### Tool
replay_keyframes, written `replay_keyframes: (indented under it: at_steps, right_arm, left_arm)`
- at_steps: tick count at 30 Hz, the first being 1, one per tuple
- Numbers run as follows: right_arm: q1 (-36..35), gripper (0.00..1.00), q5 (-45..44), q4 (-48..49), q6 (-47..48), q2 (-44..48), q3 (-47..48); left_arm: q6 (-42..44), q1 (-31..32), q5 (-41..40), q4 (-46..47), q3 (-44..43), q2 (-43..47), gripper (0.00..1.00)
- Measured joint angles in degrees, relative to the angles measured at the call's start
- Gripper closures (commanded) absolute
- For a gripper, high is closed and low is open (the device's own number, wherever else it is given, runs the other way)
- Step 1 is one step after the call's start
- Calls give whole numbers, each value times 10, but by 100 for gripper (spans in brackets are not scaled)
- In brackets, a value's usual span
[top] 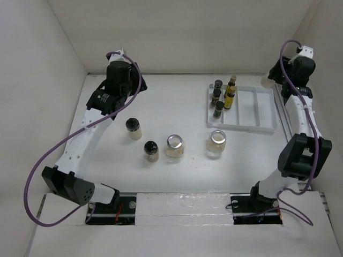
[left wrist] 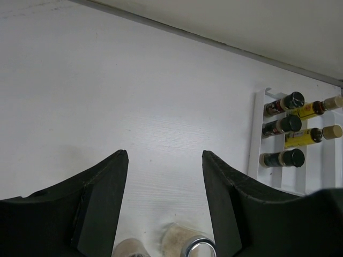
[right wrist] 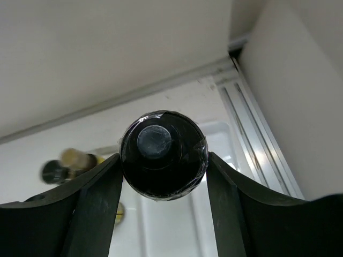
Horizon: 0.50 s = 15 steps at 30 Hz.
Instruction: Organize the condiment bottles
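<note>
My right gripper [right wrist: 163,160] is shut on a cream-filled, black-capped bottle [right wrist: 163,154], held above the white tray [right wrist: 177,225]. In the top view this gripper [top: 273,79] is at the tray's far right corner, the bottle [top: 266,81] just showing. The tray's leftmost compartment [top: 211,115] holds three dark spice jars [top: 216,96], and the next one two amber yellow-labelled bottles [top: 230,97]. On the table stand two cream bottles [top: 133,129] [top: 151,151] and two silver-lidded jars [top: 174,146] [top: 216,143]. My left gripper [left wrist: 165,158] is open and empty, high above the table's far left [top: 119,80].
The tray's [top: 257,110] two right-hand compartments hold nothing. White walls close in the table at the back and both sides. In the left wrist view the tray's left rim [left wrist: 256,139] shows at right, with a silver-lidded jar [left wrist: 190,245] at the bottom edge.
</note>
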State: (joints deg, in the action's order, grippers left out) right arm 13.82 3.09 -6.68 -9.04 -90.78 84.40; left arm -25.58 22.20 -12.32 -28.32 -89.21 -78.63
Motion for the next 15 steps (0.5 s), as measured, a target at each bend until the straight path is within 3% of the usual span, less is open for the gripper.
replay_keyframes:
  at_steps: [6,15]
  right_arm:
    - [45,73,2,-17,0,-109,0]
    - [49,73,5,-19,2,-186,29]
  left_arm:
    - [-2,3,8,9,14,0,47]
    - [-17,3,29,18,67,8,47]
